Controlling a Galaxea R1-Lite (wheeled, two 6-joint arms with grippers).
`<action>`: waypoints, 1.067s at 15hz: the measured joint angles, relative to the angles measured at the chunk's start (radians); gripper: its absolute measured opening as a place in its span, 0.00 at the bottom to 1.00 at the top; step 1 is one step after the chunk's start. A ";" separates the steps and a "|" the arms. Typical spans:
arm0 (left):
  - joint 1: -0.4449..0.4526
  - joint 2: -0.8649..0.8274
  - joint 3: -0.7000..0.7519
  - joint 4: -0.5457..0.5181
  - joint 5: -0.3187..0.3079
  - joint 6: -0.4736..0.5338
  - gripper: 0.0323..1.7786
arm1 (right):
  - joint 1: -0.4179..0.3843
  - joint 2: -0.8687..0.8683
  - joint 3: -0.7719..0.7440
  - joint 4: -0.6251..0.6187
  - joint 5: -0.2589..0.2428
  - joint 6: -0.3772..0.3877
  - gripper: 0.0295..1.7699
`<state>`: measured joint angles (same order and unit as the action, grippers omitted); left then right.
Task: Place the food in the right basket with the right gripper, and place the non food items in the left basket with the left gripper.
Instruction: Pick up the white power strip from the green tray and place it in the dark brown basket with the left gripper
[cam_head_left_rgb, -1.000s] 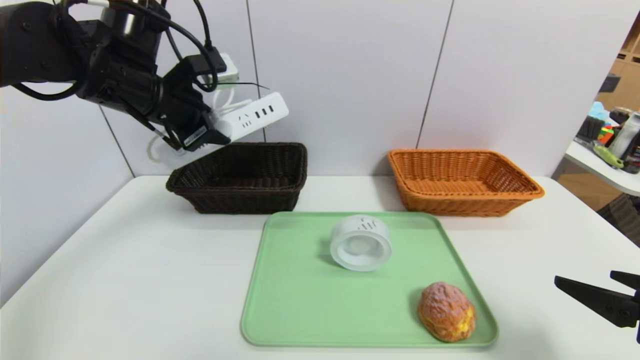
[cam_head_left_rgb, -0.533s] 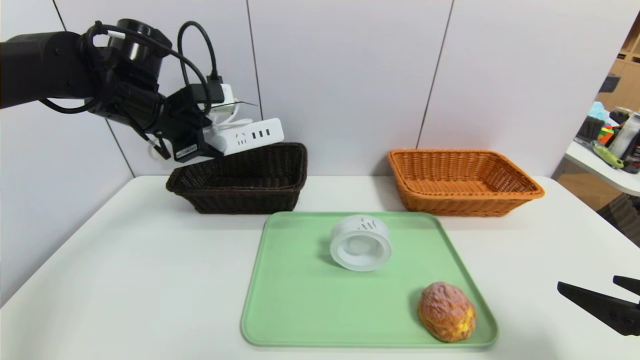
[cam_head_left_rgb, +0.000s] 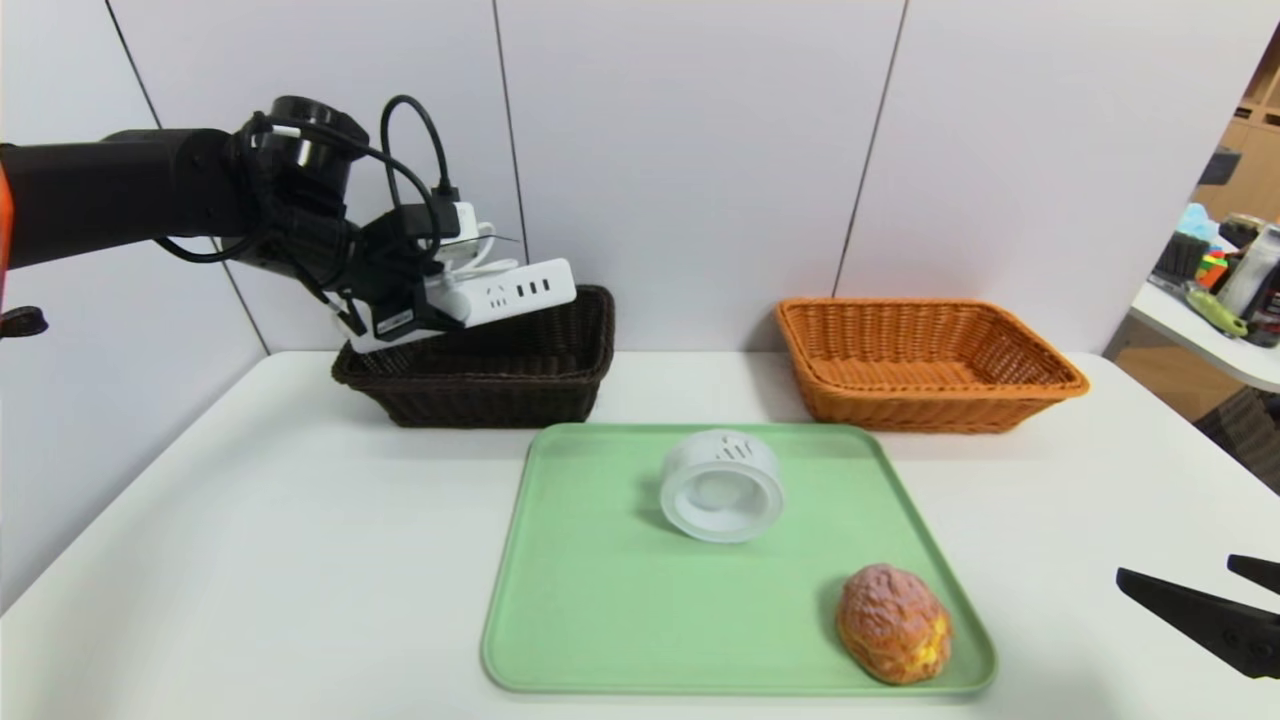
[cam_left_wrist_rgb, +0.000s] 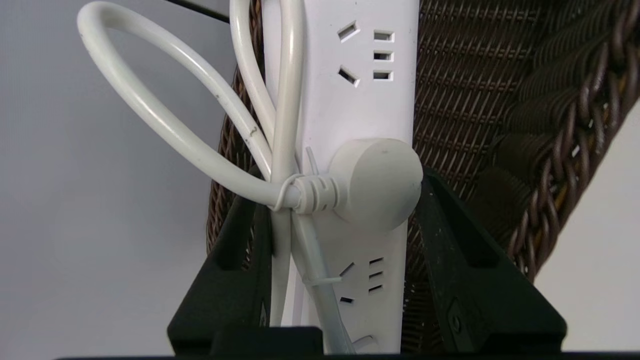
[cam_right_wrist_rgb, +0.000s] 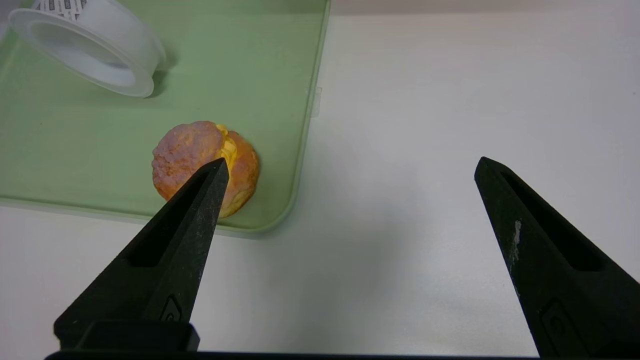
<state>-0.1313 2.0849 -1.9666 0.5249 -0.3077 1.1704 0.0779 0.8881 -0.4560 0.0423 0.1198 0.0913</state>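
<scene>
Head view, left tool (cam_head_left_rgb: 415, 300): clenched on the white plastic power strip with its bundled cord (cam_head_left_rgb: 510, 292), held over the back-left part of the dark brown wicker basket (cam_head_left_rgb: 520, 370).
Head view, tray: the green plastic tray (cam_head_left_rgb: 600, 600) on the white counter (cam_head_left_rgb: 250, 560) carries a white tape roll (cam_head_left_rgb: 722, 485) and a brown cream puff (cam_head_left_rgb: 893, 622).
Head view, right side: orange wicker basket (cam_head_left_rgb: 920, 365) behind the tray.
Left wrist view: both fingers (cam_left_wrist_rgb: 480, 280) press the strip's sides; the round plug (cam_left_wrist_rgb: 375, 180) lies on it, basket weave behind.
Right wrist view, right tool (cam_right_wrist_rgb: 350, 167): released, spread wide over bare counter beside the cream puff.

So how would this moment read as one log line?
left gripper: holds power strip above dark basket | right gripper: open, parked | tray: bread, tape roll
</scene>
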 joint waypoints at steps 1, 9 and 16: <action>-0.007 0.009 -0.002 -0.013 0.000 -0.003 0.48 | 0.000 -0.001 0.000 0.001 0.001 0.000 0.96; -0.048 0.064 -0.005 -0.019 0.002 -0.087 0.48 | 0.000 0.000 0.002 0.000 0.002 -0.001 0.96; -0.049 0.099 -0.005 -0.046 0.005 -0.088 0.48 | 0.000 0.000 0.001 0.002 0.002 -0.003 0.96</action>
<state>-0.1802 2.1836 -1.9715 0.4791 -0.3030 1.0828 0.0779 0.8881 -0.4545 0.0440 0.1217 0.0883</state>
